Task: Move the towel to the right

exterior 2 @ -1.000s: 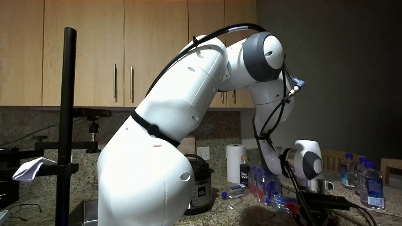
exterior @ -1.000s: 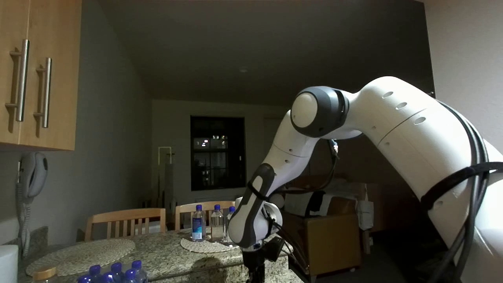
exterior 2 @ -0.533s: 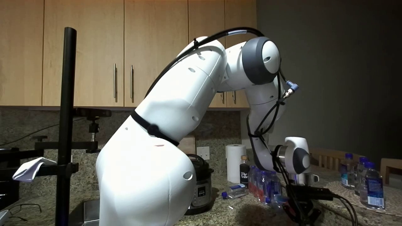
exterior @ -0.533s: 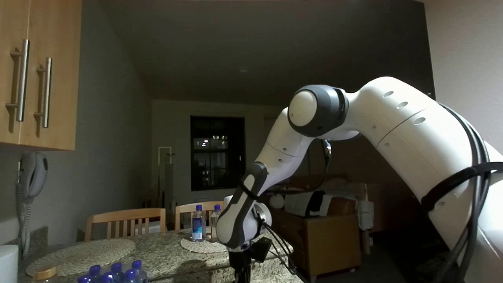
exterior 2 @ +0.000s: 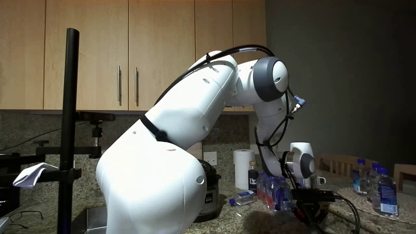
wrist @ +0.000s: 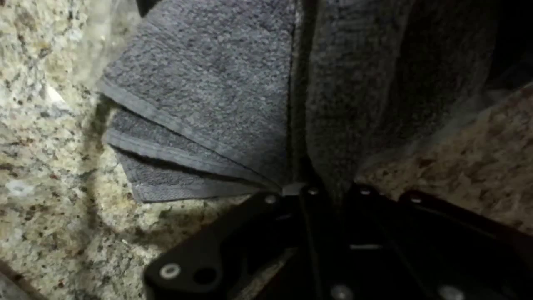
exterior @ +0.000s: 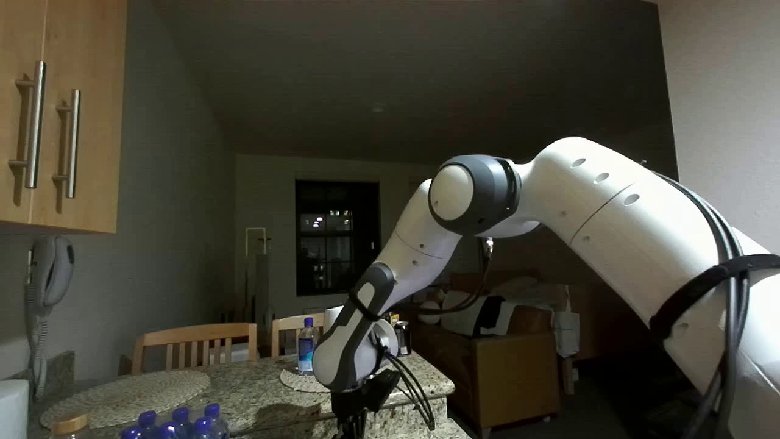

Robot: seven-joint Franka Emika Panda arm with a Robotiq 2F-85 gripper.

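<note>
— One grey towel is pinched in my gripper; its folds come together at the tips, and the jaws are clenched on them.

— And where does the rest of this towel lie?

— From my gripper it spreads like a fan, over the granite counter. Whether it is a little lifted, I cannot tell.

— What do you have near to you?

— In an exterior view, a row of upright bottles stands near my gripper. One lying bottle is farther from it than this row, and the cooker is farther again. On the opposite side of my gripper, as this view shows, stand three other bottles.
</note>
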